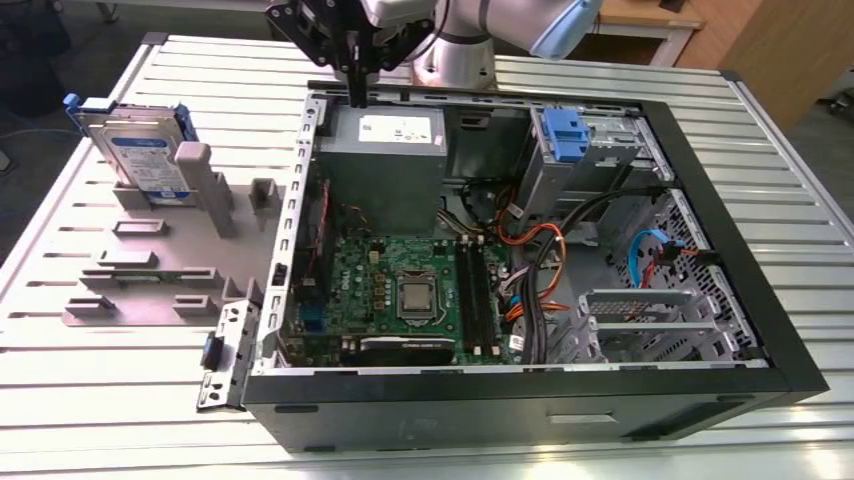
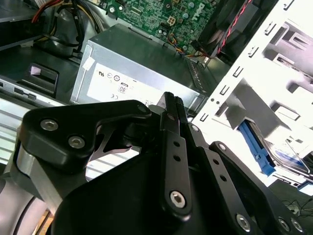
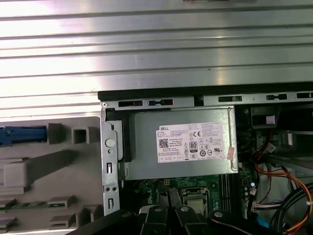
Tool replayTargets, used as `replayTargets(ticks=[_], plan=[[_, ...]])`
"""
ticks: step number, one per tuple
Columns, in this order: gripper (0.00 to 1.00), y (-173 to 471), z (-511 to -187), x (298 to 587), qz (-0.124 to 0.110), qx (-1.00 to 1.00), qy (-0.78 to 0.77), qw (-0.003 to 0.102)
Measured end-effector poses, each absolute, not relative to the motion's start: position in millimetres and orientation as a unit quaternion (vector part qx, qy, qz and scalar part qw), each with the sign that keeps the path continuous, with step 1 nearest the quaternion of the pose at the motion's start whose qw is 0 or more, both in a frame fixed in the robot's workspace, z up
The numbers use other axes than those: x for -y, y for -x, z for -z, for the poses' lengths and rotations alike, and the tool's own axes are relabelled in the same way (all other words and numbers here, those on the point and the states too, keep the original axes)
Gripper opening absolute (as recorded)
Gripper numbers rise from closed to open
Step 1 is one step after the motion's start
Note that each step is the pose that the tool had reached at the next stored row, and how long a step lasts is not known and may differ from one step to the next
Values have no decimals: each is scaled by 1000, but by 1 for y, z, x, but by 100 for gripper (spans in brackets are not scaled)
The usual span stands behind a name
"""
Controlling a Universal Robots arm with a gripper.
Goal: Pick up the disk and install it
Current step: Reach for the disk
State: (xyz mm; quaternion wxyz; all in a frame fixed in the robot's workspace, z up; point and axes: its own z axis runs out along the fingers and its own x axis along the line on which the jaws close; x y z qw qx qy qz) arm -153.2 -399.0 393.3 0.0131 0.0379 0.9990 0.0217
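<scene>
Disk (image 1: 134, 150) stands upright in its holder (image 1: 174, 270), well apart from your tool (image 1: 360, 98), pressed together empty over the case (image 1: 534, 400).

Open air above the standing disk (image 1: 140, 150) — grey rack post (image 1: 194, 170) and case wall (image 1: 296, 200) alongside

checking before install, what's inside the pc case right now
The case holds a grey power supply, green motherboard, cables and metal drive cages. The disk stands outside, in the grey holder. Anything under the power supply is covered.
</scene>
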Motion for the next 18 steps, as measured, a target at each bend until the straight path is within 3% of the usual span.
replayTargets(ticks=[18], plan=[[15, 162, -393, 399, -22, -999, -38, 13]])
